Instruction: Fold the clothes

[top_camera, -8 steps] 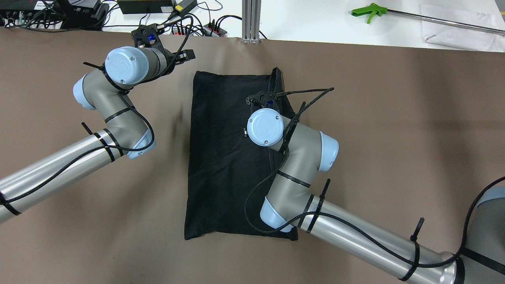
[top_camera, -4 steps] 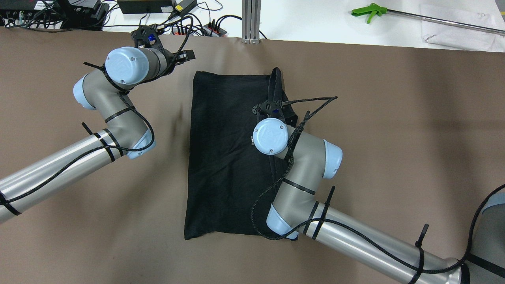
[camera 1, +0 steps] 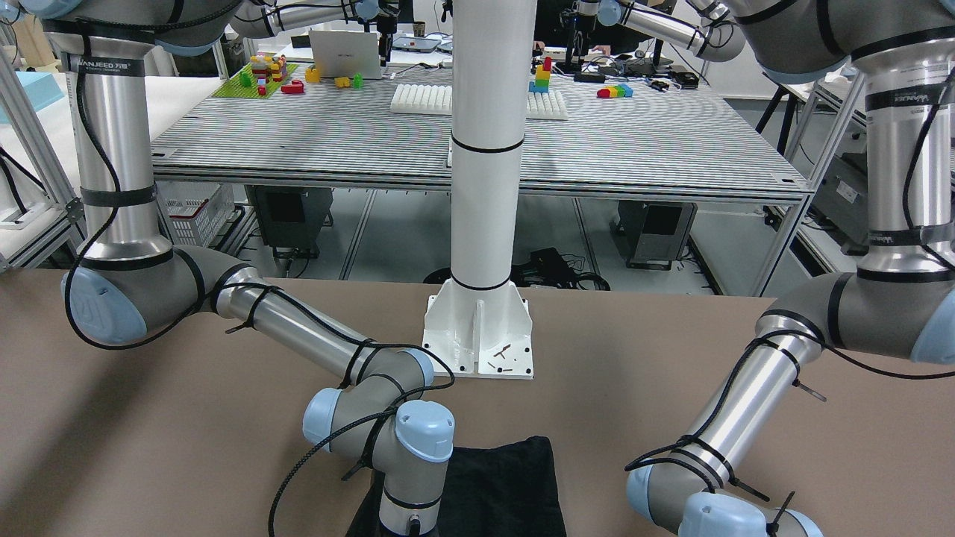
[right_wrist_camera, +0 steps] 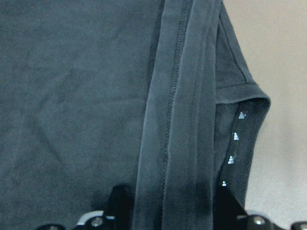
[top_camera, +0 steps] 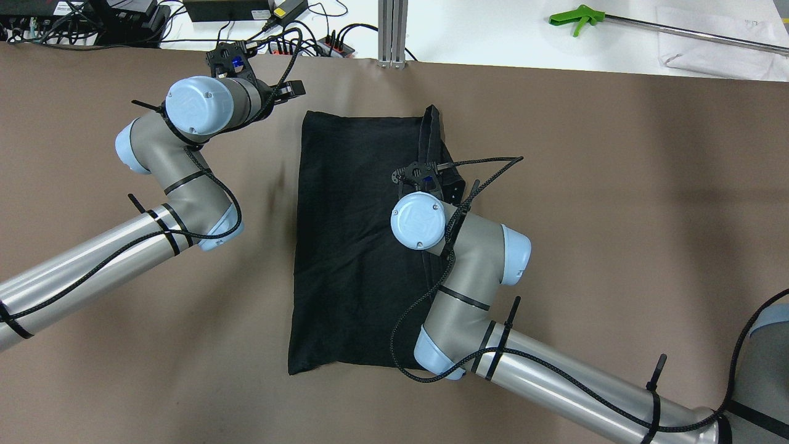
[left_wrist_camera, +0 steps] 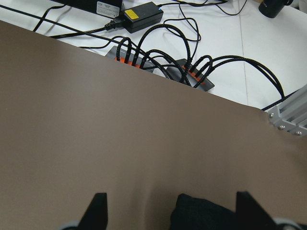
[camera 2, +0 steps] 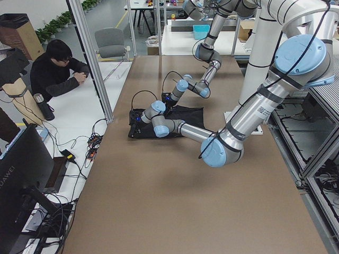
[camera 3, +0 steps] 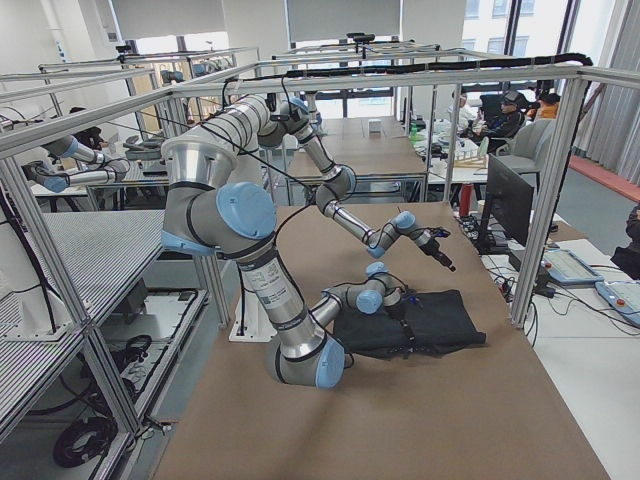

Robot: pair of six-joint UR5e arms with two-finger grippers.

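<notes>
The clothes [top_camera: 351, 234] are one black garment lying flat as a tall rectangle in the middle of the brown table [top_camera: 616, 185], also seen in the front view [camera 1: 507, 485]. My right gripper [right_wrist_camera: 173, 203] hovers low over the garment's right edge, open, with a stitched hem band [right_wrist_camera: 177, 96] running between its fingers [right_wrist_camera: 122, 203]. In the overhead view its wrist hides the fingers. My left gripper [left_wrist_camera: 172, 213] is open above the garment's far left corner [left_wrist_camera: 201, 215], near the table's far edge, and holds nothing.
Power strips and cables [top_camera: 320, 43] lie just past the table's far edge, beside an aluminium post [top_camera: 392, 31]. A green grabber tool [top_camera: 579, 18] lies at the far right. The white pillar base [camera 1: 477, 335] stands at the robot's side. A person [camera 2: 55, 69] sits beyond the far edge.
My right arm has slid toward the robot along the garment's right edge. The left arm has barely moved. The garment keeps its shape.
</notes>
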